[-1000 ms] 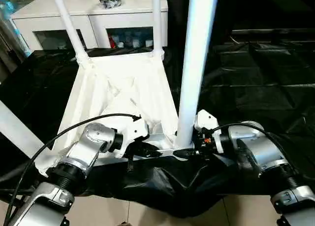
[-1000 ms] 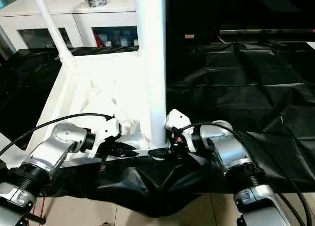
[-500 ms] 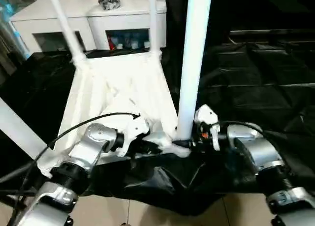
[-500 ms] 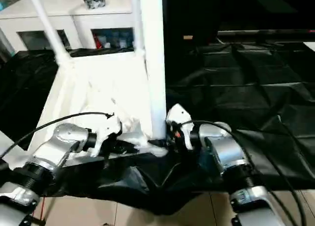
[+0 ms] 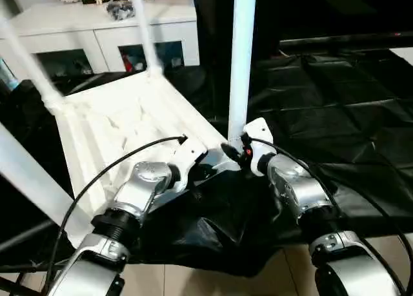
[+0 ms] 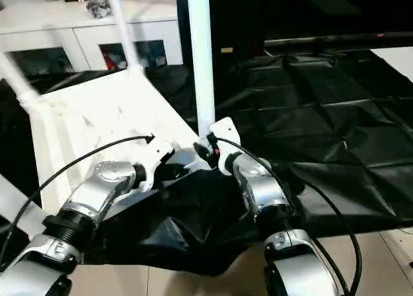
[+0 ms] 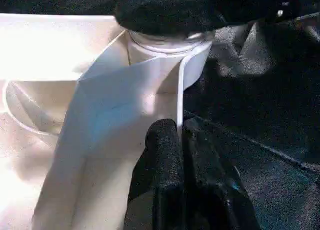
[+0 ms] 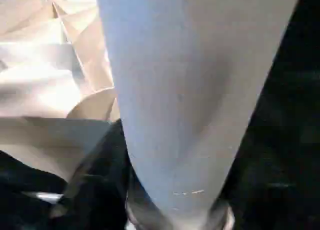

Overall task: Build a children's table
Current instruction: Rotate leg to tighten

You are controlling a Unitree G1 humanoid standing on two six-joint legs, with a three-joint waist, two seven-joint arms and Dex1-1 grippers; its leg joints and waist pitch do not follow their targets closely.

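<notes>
The children's table [image 5: 122, 125] lies upside down on the big work table [image 5: 335, 115], which is covered with a black cloth. Its white top faces down and its ribbed underside faces up. It sits at about ten o'clock from the middle of the head camera's picture. Four white legs stick up from its corners. The near right leg [image 5: 241, 57] stands almost straight up, right in the middle of the picture, and its foot sits in a round corner socket [image 7: 167, 54]. The far legs [image 5: 145, 28] rise toward twelve o'clock, and another leg [image 5: 29, 177] slants across at nine o'clock. The left gripper [image 7: 179, 140] has its two black fingers pressed together on the thin white edge of the table top, just beside that corner socket. The right gripper [image 5: 233, 151] is at the foot of the near right leg, and its black fingers [image 8: 95, 175] sit on either side of the leg, close against it. I cannot tell if they squeeze it or just stand around it. Both silver arms reach in from six o'clock and meet at this same corner. Behind the work table, at about eleven o'clock, stands a white cabinet [image 5: 97, 31] with glass doors and small things on top.
</notes>
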